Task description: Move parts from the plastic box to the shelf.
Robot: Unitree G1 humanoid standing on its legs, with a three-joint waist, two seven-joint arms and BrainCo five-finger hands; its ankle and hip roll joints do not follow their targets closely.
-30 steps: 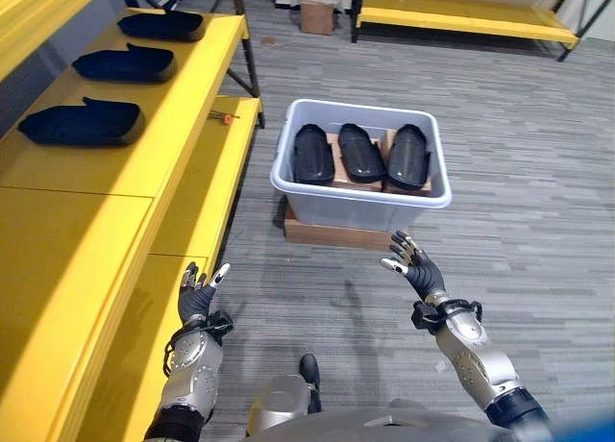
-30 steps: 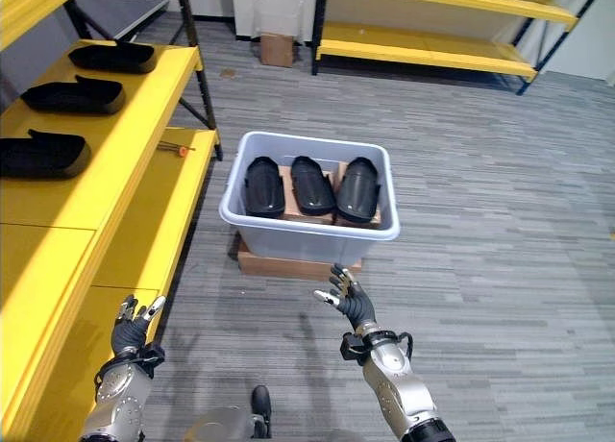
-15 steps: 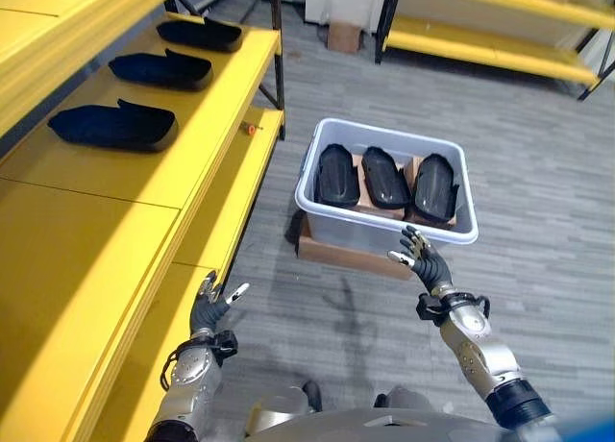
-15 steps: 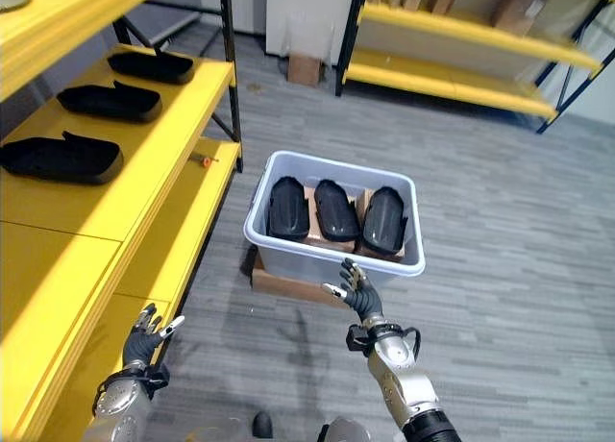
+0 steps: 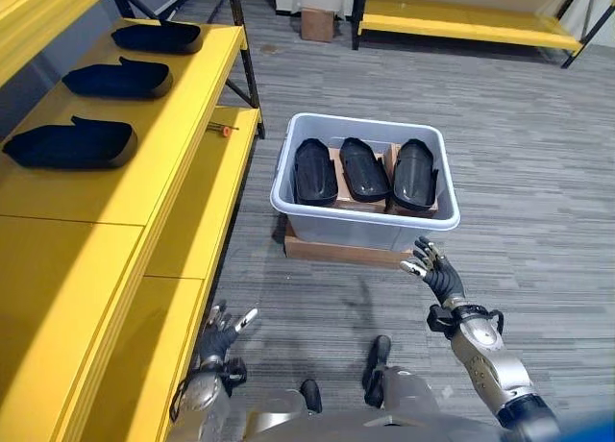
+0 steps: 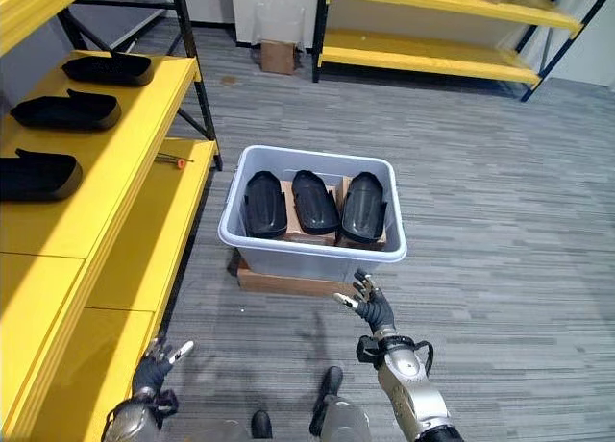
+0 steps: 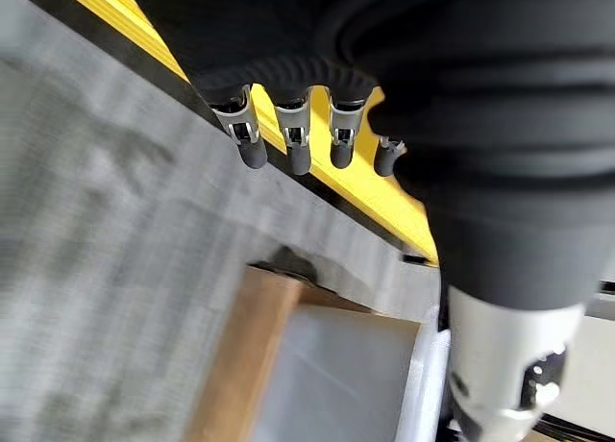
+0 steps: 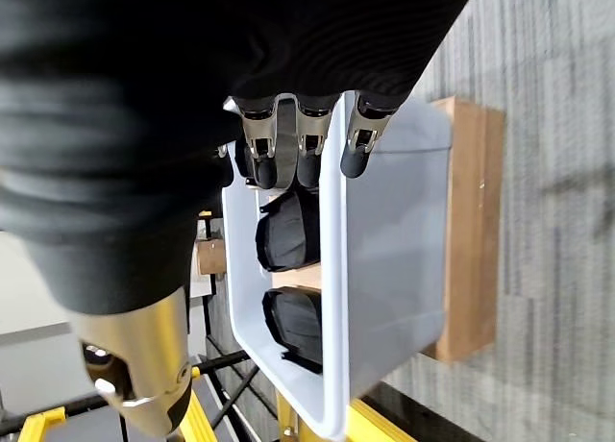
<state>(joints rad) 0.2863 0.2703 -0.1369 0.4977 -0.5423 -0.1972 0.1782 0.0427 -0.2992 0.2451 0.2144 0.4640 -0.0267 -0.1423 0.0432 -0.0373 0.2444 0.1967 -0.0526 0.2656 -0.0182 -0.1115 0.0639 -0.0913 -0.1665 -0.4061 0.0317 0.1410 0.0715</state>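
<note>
Nearest the camera, the left robot hand [image 5: 219,334] hangs low beside the yellow shelf [image 5: 144,163], fingers spread and holding nothing; the right robot hand [image 5: 437,274] is raised just short of the plastic box [image 5: 360,221], fingers likewise straight and empty — a posture that reads as an approach, with no grasp begun. The box is a pale grey, smooth-walled tub with a rolled rim, and it stands on a flat brown wooden base [image 5: 332,251] that lifts it clear of the grey ribbed carpet floor [image 5: 538,173], probably to bring its contents within reach. Inside, three black moulded parts [image 5: 365,169] — elongated, glossy, shell-like — lean side by side on brown blocks, tilted so that their upper ends present toward the robot. On the shelf's matt yellow surface, three similar black parts [image 5: 67,144] lie in a spaced row, well apart from the box. A small red-handled tool [image 5: 223,129] rests on the lower shelf board. Beyond, a cardboard box [image 5: 316,23] stands by a second yellow rack [image 5: 461,24].
</note>
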